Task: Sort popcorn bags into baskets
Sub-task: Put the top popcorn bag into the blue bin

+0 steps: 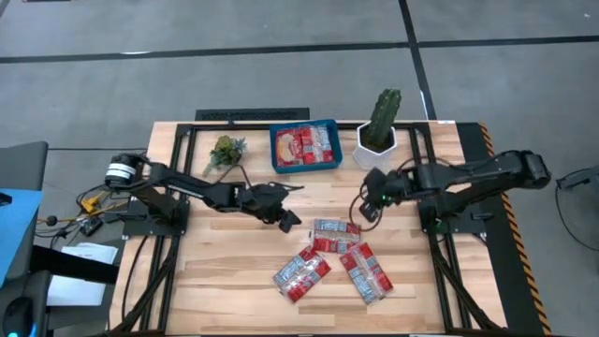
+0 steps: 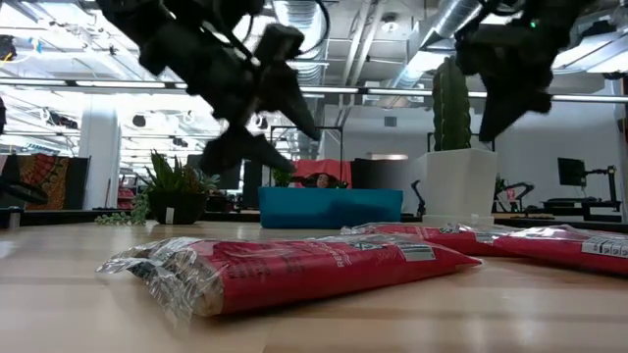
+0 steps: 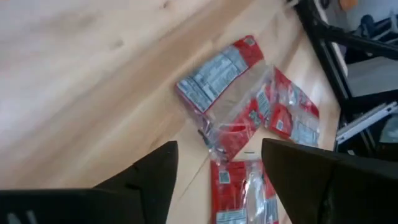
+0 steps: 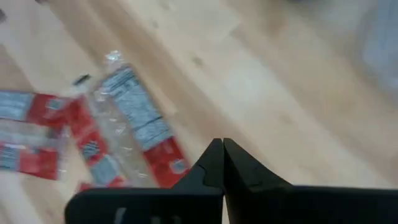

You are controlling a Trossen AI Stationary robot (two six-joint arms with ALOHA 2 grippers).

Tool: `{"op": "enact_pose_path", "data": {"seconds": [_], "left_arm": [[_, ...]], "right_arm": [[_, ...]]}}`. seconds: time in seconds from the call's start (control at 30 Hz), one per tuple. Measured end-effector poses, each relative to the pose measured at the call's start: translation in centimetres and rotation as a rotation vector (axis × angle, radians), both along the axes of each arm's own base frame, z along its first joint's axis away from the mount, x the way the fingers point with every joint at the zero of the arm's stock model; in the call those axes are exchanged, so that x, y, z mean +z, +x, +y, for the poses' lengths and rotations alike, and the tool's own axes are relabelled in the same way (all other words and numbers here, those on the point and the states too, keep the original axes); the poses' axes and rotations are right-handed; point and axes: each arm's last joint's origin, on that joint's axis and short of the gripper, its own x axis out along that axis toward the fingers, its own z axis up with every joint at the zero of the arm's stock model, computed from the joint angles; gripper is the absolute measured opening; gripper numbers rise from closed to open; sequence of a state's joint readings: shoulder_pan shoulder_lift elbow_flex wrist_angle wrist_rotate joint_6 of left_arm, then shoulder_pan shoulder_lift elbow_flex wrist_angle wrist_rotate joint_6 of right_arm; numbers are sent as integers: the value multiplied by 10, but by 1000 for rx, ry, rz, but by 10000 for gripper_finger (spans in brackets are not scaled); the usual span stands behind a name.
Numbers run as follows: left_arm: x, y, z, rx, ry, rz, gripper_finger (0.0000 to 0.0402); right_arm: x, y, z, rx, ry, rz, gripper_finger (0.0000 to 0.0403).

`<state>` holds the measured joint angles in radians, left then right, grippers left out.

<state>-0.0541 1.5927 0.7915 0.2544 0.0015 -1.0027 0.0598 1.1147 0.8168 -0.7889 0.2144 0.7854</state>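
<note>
red popcorn bags (image 1: 329, 255) overlap in a cluster on the worktop (image 1: 225, 262); others already lie in the blue basket (image 1: 304, 147). left hand (image 1: 285, 220) released, empty, above them; right hand (image 1: 368, 210) clenched, empty. risk: pinching two overlapped bags together.

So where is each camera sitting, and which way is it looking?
High view: above the wooden table, looking straight down; both dark arms show, the open left gripper and the shut right gripper.
Low view: at tabletop height, looking across at the shallow blue plastic bin; both arms hang from above.
Left wrist view: on the left arm, facing the flat red popcorn bags; its two spread fingers show.
Right wrist view: on the right arm, facing down; shut fingers show.
All four share the popcorn bags.
</note>
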Motion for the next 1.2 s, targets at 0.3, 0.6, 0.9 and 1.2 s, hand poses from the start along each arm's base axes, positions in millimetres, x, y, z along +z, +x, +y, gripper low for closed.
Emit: {"op": "enact_pose_path", "data": {"seconds": [0.3, 0.6, 0.9, 1.2], "left_arm": [[-37, 15, -7, 61, -141, 40, 229], [-45, 26, -22, 135, -155, -22, 229], [-66, 49, -31, 164, -178, 17, 229], [-70, 58, -31, 196, -173, 33, 229]], "right_arm": [[-42, -1, 29, -151, 24, 37, 20], [-77, 8, 57, -225, 34, 109, 18], [-107, 29, 69, -230, 52, 94, 15], [-113, 55, 60, -144, 79, 4, 23]]}}
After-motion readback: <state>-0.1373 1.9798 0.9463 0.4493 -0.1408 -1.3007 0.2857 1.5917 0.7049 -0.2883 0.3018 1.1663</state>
